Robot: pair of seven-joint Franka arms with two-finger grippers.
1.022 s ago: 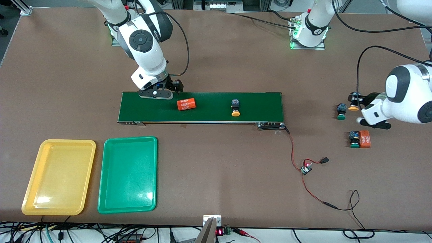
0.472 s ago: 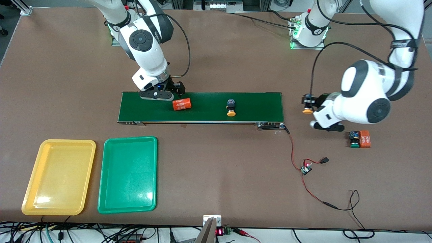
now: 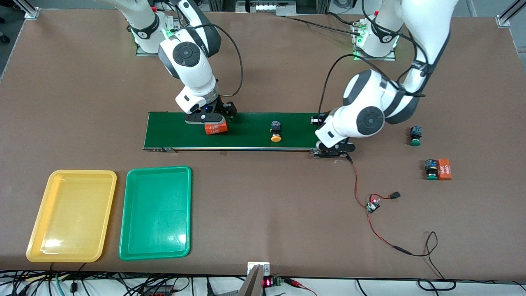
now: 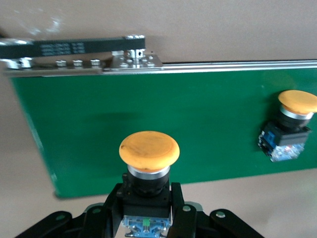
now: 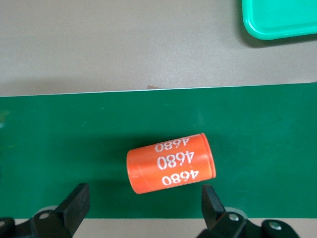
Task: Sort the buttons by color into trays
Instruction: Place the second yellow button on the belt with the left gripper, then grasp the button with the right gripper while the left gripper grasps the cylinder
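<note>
My left gripper (image 3: 318,121) is shut on an orange-yellow button (image 4: 148,163) over the conveyor belt's (image 3: 246,123) end toward the left arm; the fingers (image 4: 111,206) clamp its black body. A second orange-yellow button (image 3: 275,131) stands on the belt and also shows in the left wrist view (image 4: 290,126). Two green buttons (image 3: 415,135) (image 3: 430,169) stand on the table at the left arm's end. My right gripper (image 3: 205,120) hangs open over an orange 4680 cylinder (image 5: 171,163) on the belt. The yellow tray (image 3: 72,213) and green tray (image 3: 156,209) lie empty, nearer the front camera.
A second orange 4680 cylinder (image 3: 444,169) lies against the nearer green button. A small circuit board (image 3: 373,205) with red and black wires trails from the belt's motor end across the table. The green tray's corner shows in the right wrist view (image 5: 280,17).
My left arm swung from the table at its end to the belt's end, carrying the orange-yellow button. The belt's cylinder and button drifted toward the right arm's end. My right gripper shifted over the cylinder.
</note>
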